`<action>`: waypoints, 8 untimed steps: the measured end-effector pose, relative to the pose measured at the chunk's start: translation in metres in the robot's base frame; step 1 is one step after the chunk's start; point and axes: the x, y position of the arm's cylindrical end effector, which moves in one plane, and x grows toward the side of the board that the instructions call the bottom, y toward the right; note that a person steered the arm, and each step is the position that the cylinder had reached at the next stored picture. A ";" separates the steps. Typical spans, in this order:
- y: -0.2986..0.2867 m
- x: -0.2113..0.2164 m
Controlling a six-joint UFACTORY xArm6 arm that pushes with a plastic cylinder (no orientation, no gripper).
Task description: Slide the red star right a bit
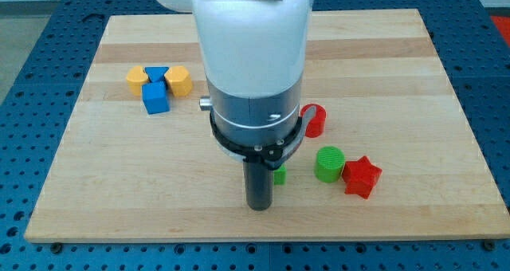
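The red star (362,176) lies on the wooden board (414,80) at the view's lower right, touching the right side of a green cylinder (329,163). My tip (259,206) is at the lower end of the dark rod, near the board's bottom edge, well to the left of the star and the green cylinder. A small green block (280,174) peeks out just right of the rod, mostly hidden by it. A red cylinder (315,119) sits above the green one, partly hidden by the arm.
At the view's upper left a cluster sits together: a yellow block (138,80), a blue triangle (157,72), a yellow hexagonal block (179,80) and a blue cube (156,98). The arm's white body (251,56) covers the board's middle.
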 end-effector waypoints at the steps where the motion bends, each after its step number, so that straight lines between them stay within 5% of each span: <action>1: 0.002 -0.016; 3: 0.013 0.034; 4: 0.064 0.039; 8: 0.093 -0.005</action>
